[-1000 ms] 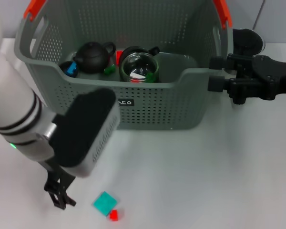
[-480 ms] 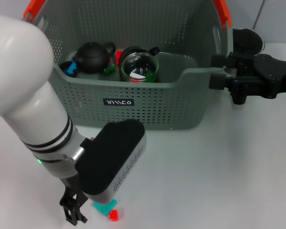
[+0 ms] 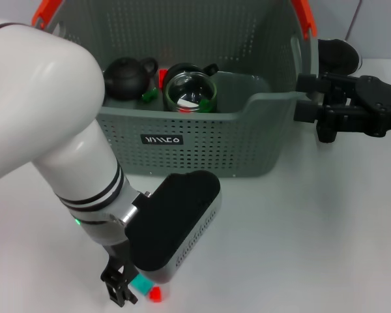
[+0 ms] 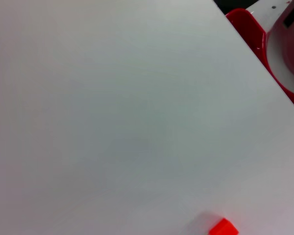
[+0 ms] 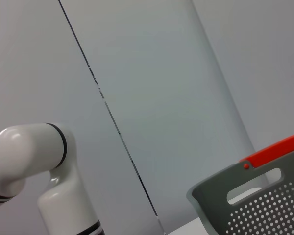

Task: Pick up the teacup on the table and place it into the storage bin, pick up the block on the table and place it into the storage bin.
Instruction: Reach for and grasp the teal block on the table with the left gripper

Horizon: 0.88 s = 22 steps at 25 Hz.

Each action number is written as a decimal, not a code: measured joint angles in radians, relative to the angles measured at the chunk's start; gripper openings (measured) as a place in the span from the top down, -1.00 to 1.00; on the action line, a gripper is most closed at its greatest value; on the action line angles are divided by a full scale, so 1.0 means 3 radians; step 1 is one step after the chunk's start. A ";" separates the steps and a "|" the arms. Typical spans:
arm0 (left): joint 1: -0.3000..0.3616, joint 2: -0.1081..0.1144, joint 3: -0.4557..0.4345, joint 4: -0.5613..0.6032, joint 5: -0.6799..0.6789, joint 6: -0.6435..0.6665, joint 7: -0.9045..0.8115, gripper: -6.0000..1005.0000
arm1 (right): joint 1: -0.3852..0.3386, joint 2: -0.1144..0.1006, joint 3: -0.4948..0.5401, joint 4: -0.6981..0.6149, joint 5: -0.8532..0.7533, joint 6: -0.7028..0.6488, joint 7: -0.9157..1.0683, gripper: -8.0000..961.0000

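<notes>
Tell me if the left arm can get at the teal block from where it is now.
Probably yes. The left gripper hangs low right beside the teal block near the table's front edge, with nothing between them; only a small red block lies alongside.

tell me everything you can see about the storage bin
The storage bin is a large grey-green plastic basket with perforated walls, orange-red handle ends and a small black label with white lettering on its front. It stands upright at the far side of the white table. Inside lie a dark teapot, a glass jar and small coloured pieces. The right claw sits at its right rim; contact cannot be told.
</notes>
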 joint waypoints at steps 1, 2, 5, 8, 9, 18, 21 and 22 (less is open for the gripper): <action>-0.0009 0.0001 0.0011 0.0015 -0.0009 -0.0009 -0.0003 -0.76 | -0.0003 -0.0001 0.0000 0.0000 0.0001 0.0000 0.0000 -0.96; -0.0016 0.0003 0.0021 0.0029 -0.0015 -0.0016 -0.0005 -0.76 | -0.0006 -0.0002 0.0001 0.0000 0.0001 0.0000 -0.0001 -0.96; -0.0042 0.0005 0.0029 0.0082 -0.0019 -0.0049 -0.0009 -0.76 | -0.0010 -0.0003 0.0010 0.0000 0.0002 0.0005 -0.0005 -0.96; -0.0076 0.0005 0.0030 0.0168 -0.0019 -0.0118 -0.0021 -0.76 | -0.0015 -0.0004 0.0015 0.0000 0.0002 0.0007 -0.0009 -0.96; -0.0076 0.0005 0.0030 0.0170 -0.0019 -0.0124 -0.0022 -0.76 | -0.0018 -0.0005 0.0015 0.0000 0.0002 0.0007 -0.0011 -0.96; -0.0098 0.0005 0.0027 0.0253 -0.0018 -0.0194 -0.0041 -0.75 | -0.0022 -0.0009 0.0020 0.0000 0.0002 0.0011 -0.0033 -0.96; -0.0092 0.0006 0.0025 0.0256 -0.0019 -0.0196 -0.0042 -0.75 | -0.0023 -0.0009 0.0021 0.0000 0.0002 0.0012 -0.0037 -0.96; -0.0088 0.0007 0.0026 0.0257 -0.0019 -0.0198 -0.0042 -0.74 | -0.0024 -0.0008 0.0023 0.0000 0.0002 0.0012 -0.0038 -0.96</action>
